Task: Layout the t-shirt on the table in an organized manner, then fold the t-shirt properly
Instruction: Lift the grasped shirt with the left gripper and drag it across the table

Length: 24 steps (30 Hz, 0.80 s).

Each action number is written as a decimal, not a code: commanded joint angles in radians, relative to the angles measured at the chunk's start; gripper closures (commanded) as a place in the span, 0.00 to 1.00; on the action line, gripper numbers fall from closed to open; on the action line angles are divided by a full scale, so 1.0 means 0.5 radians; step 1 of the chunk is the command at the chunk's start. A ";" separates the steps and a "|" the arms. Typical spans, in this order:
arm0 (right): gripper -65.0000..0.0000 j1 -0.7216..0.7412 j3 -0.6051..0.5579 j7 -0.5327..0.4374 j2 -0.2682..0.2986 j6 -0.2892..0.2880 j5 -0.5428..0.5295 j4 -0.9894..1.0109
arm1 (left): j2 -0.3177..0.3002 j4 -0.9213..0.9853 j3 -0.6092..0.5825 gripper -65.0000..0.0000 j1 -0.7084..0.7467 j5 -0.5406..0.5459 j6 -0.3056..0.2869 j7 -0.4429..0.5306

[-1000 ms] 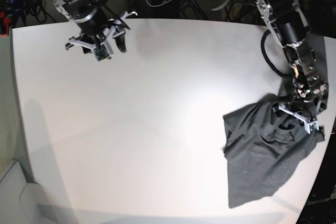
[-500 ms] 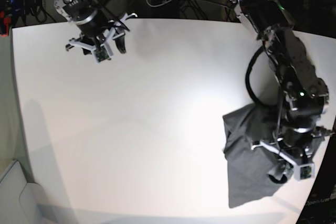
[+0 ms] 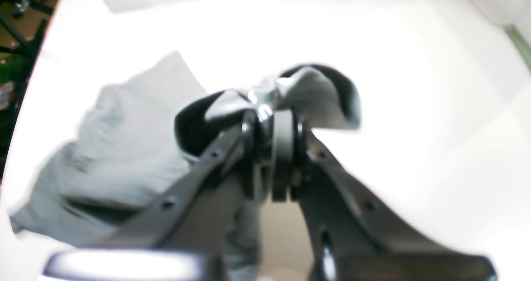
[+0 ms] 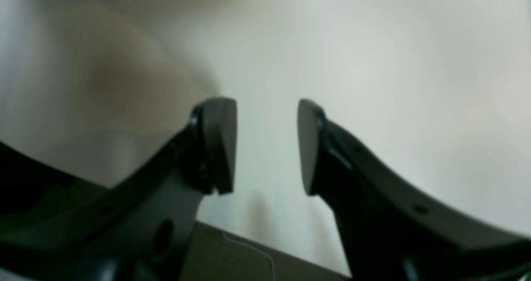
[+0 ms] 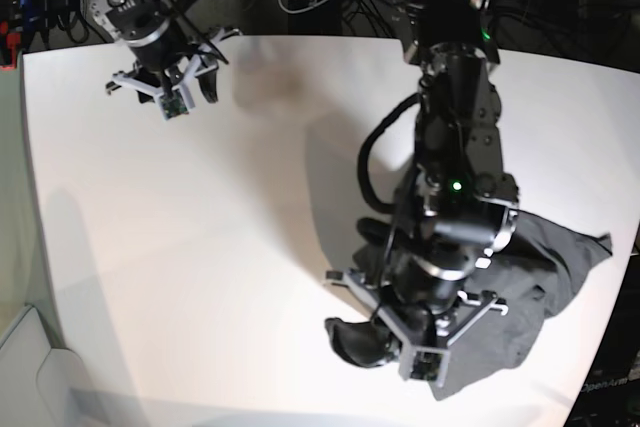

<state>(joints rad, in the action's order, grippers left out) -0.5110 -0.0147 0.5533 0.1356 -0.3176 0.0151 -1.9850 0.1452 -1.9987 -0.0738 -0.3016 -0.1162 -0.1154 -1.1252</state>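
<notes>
Presently one t-shirt (image 5: 540, 277), crumpled, on the desk (image 5: 200, 247); two claws. Left claw (image 3: 269, 119) pinched shut on a t-shirt fold; right claw (image 4: 265, 144) half open, empty, well away. Since earlier: left claw lifted the fold higher, away from the desk's edge.

The left arm reaches from the far edge of the counter (image 5: 150, 247) toward the near side in the base view, its upper links steeply foreshortened and its wrist bent downward. The left gripper (image 3: 269, 119) points at the counter surface with its jaws pressed together on a bunched fold of the t-shirt (image 3: 124, 148), which spills out above the fingertips in the left wrist view. The right arm sits at the far corner on the other side, well apart from the left arm. The right gripper (image 4: 265, 144) hangs well above the counter, its jaws parted with a clear gap and nothing between the pads (image 4: 222, 144).
</notes>
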 commanded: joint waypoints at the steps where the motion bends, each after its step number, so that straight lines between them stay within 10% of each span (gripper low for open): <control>1: 0.61 -0.001 0.022 -0.046 0.006 -0.002 -0.019 -0.033 | 0.024 -0.030 -0.072 0.99 -0.064 0.028 0.027 0.061; 13: 0.61 0.002 0.065 0.079 0.006 -0.002 -0.019 -0.036 | 0.021 0.421 -0.686 0.95 -0.055 0.013 0.051 0.447; 24: 0.61 0.002 0.065 0.079 0.006 -0.002 -0.019 -0.036 | -0.283 0.384 -0.839 0.00 0.043 0.031 0.045 0.561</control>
<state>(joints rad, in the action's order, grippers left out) -0.5106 0.0151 0.6144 0.1345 -0.3176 0.0120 -1.9850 -0.0059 -1.7824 -0.4969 -0.2626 -0.0963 -0.0975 -0.8700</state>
